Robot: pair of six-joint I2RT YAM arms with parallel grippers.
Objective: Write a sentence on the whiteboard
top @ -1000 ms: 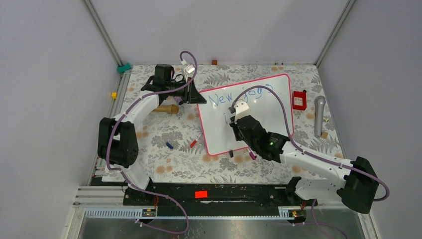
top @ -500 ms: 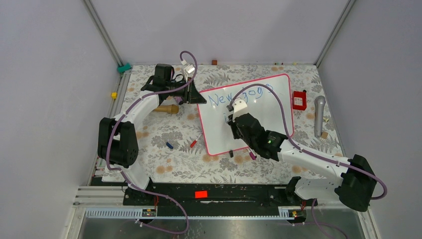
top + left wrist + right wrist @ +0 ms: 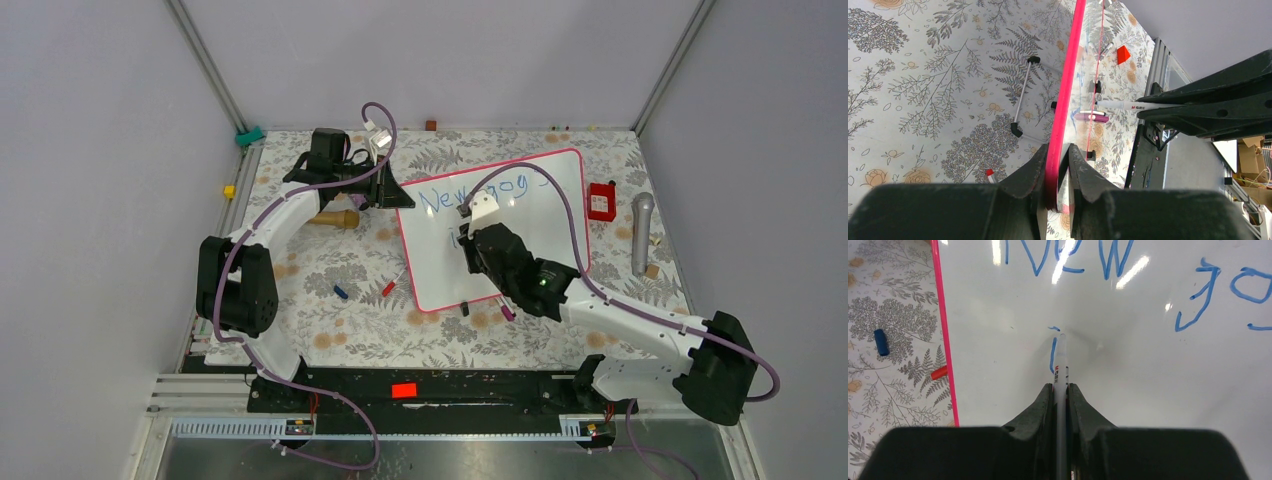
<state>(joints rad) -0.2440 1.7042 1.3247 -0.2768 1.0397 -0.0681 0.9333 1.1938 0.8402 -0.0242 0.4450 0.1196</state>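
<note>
Two hands engaged: left hand (image 3: 1058,150) clenched on the pink-red frame of the whiteboard (image 3: 432,268) near its far-left corner, right hand (image 3: 1062,389) clenched on a marker (image 3: 1062,357) with its tip just off the board, at the top of a short blue stroke under "New". Blue sentence (image 3: 1068,255) along the upper part, "New" then "jo", the rest cut off. Whiteboard lying askew on the floral table (image 3: 330,260), right of centre.

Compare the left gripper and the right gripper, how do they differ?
The left gripper clamps the pink frame of the whiteboard; the right gripper clamps a white marker. The left sits at the board's edge, while the right hangs over its writing surface, marker tip by a blue stroke. Both are shut on something.
</note>
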